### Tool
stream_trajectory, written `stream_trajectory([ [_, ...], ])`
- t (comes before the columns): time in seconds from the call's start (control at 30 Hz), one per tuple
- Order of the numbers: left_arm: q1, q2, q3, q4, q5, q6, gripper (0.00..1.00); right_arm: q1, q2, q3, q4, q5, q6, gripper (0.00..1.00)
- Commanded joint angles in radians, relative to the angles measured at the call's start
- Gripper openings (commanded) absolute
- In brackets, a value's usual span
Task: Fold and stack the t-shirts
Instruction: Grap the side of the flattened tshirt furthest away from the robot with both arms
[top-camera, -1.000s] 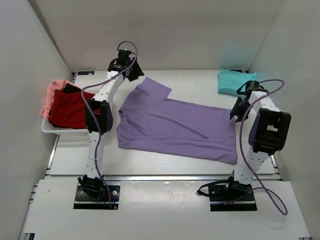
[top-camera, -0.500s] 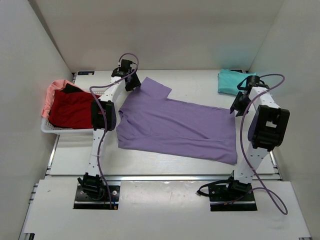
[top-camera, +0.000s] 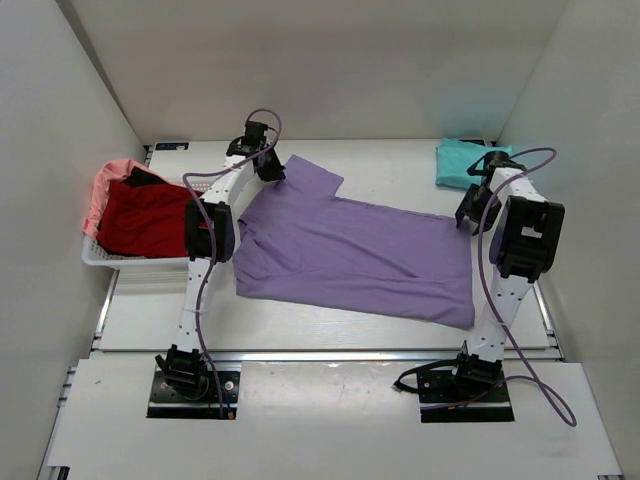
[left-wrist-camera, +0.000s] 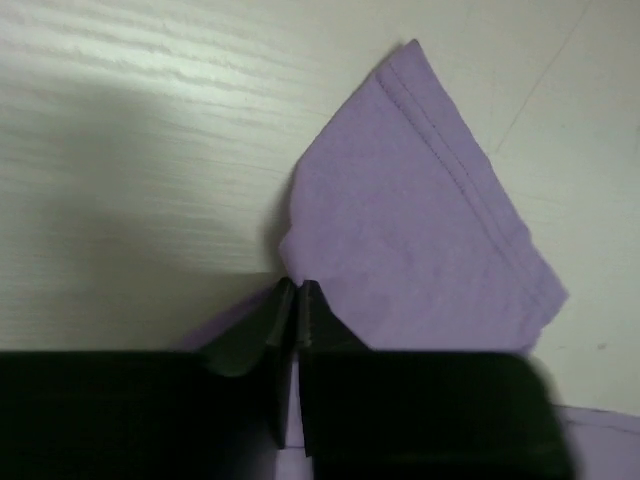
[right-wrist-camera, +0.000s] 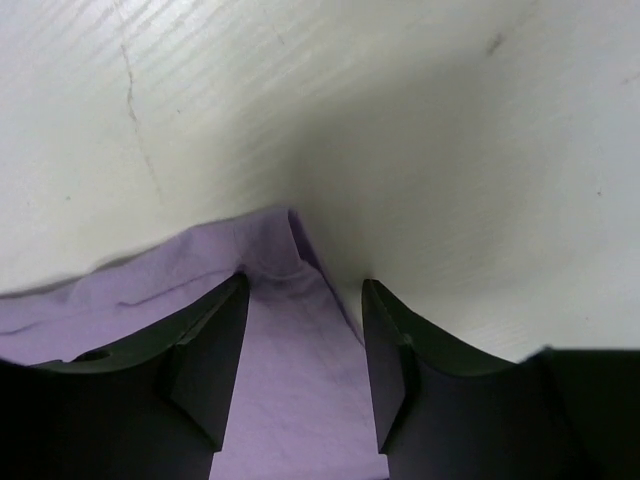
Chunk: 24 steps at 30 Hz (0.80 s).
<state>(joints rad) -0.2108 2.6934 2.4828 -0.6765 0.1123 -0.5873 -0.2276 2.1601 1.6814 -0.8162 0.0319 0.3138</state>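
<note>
Five t-shirts are showing on my overhead feed, counting a black one in the basket. The lavender t-shirt (top-camera: 350, 250) is lying spread flat across the middle of the table (top-camera: 400, 165), with one short sleeve pointing toward the far wall. The teal t-shirt (top-camera: 462, 162) is sitting folded at the far right corner of the table, apart from the lavender one. The red t-shirt (top-camera: 140, 215) is lying heaped in the white basket (top-camera: 110, 258) at the table's left edge. The salmon-pink t-shirt (top-camera: 105, 185) is draping over the basket's far left rim, touching the red one.

I am watching the left gripper (top-camera: 268, 167) reaching down at the near-left edge of that far sleeve. On the left wrist feed its fingers (left-wrist-camera: 312, 320) are standing almost together, with only a thin slit between them. Their tips are meeting the edge of the lavender cloth, and a sliver of purple is showing in the slit lower down, so I am reading this as a narrow pinch on the sleeve's edge. The sleeve's hemmed corner is lying flat on the table just beyond the tips.

The right gripper (top-camera: 468, 213) is hovering low over the shirt's far right corner, near the teal t-shirt but not touching it. On the right wrist feed its jaws are standing apart, one finger on each side of that corner. The cloth is lying between them, bunched a little at its tip, and neither finger is pressing it.
</note>
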Motion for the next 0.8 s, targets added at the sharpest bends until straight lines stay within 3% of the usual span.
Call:
stream_trajectory([
  [0.0, -0.007, 0.009, 0.018, -0.011, 0.101, -0.016, 0.02, 0.01, 0.026, 0.054, -0.017, 0.03, 0.021, 0.47],
  [0.07, -0.007, 0.009, 0.028, -0.023, 0.101, -0.017, 0.0, 0.014, 0.047, 0.078, -0.012, 0.007, 0.021, 0.44],
  [0.1, -0.006, 0.008, 0.028, -0.028, 0.098, -0.014, 0.0, 0.016, 0.056, 0.086, -0.014, -0.006, 0.01, 0.34],
  [0.17, 0.001, -0.016, 0.028, -0.031, 0.084, -0.014, 0.0, 0.022, 0.073, 0.104, -0.021, -0.026, 0.01, 0.03],
  [0.2, 0.005, -0.015, 0.028, -0.025, 0.082, -0.017, 0.0, 0.02, 0.063, 0.112, -0.017, -0.023, 0.014, 0.0],
  [0.5, 0.056, -0.125, -0.012, 0.049, 0.127, -0.063, 0.0, 0.008, 0.076, 0.23, 0.014, -0.102, -0.059, 0.0],
  [0.77, 0.062, -0.251, -0.105, 0.025, 0.197, 0.018, 0.0, -0.018, -0.041, 0.146, 0.043, -0.182, -0.1, 0.0],
])
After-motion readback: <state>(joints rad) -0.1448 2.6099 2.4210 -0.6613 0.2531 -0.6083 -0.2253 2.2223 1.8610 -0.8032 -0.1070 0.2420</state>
